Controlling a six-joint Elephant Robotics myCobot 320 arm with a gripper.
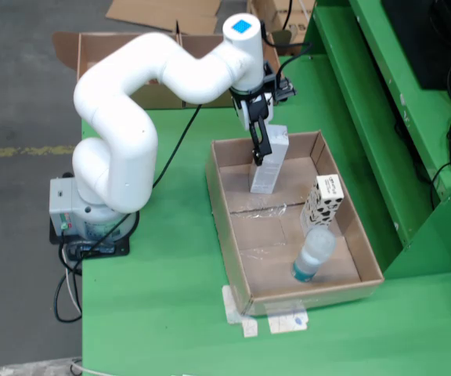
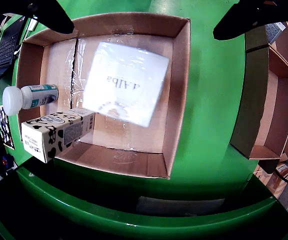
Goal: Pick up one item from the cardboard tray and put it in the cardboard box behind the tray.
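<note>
The white arm (image 1: pixel 143 94) arches over from its base and reaches down into the cardboard tray (image 1: pixel 224 205), its gripper (image 1: pixel 261 149) open and empty above a tall white carton (image 1: pixel 268 160) standing upright at the tray's back end

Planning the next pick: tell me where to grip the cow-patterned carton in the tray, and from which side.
Grip the black-and-white cow-patterned carton across its flat sides near the top, coming from above. It stands upright by the cardboard tray's wall, so the top is the freest approach.
</note>
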